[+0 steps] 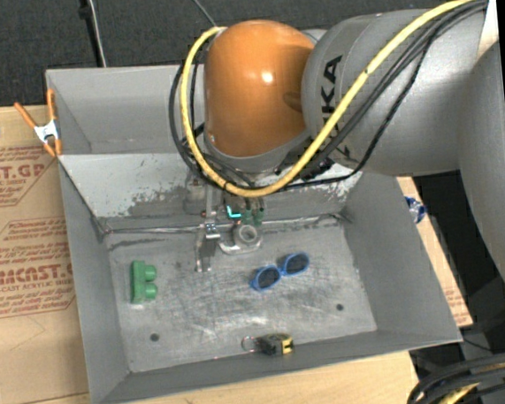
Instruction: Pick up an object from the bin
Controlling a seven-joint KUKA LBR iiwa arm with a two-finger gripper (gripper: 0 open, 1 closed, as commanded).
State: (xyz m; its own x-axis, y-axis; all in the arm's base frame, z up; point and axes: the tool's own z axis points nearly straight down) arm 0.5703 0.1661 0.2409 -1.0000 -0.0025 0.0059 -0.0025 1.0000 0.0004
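Claw (227,242) grip: cannot tell. One green block (142,282) left of claw; one blue double-ring (278,271) near, lower right; one black-yellow piece (272,345) below.

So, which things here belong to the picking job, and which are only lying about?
Job: the tool, low at the back of the grey bin; the blue glasses-shaped piece, nearest to it, perhaps the pick.
Lying about: green block, left; small black-and-yellow piece, front.

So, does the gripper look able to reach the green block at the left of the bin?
Probably yes: the green block lies alone on the bin floor, nothing against it; the gripper hangs to its right.
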